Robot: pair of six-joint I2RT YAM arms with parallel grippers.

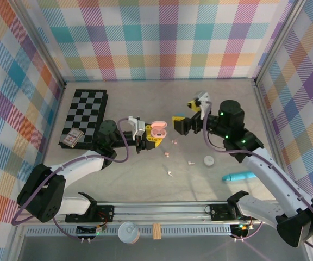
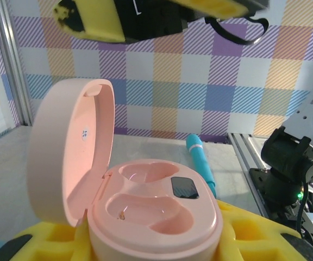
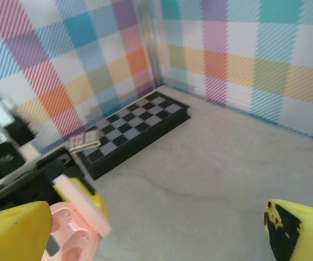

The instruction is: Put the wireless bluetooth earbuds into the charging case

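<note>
The pink charging case is held above the table, its lid swung up, with my left gripper shut on its base. In the left wrist view the charging case sits between yellow pads, and both wells are bare. My right gripper hovers just right of the case, open, with nothing between its yellow fingertips. The case shows at that view's lower left. Small earbuds lie loose on the table below: pink ones and white ones.
A white round case and a long turquoise tube lie at the right front. A chessboard with a card box on it lies at the back left. Checked walls close in three sides.
</note>
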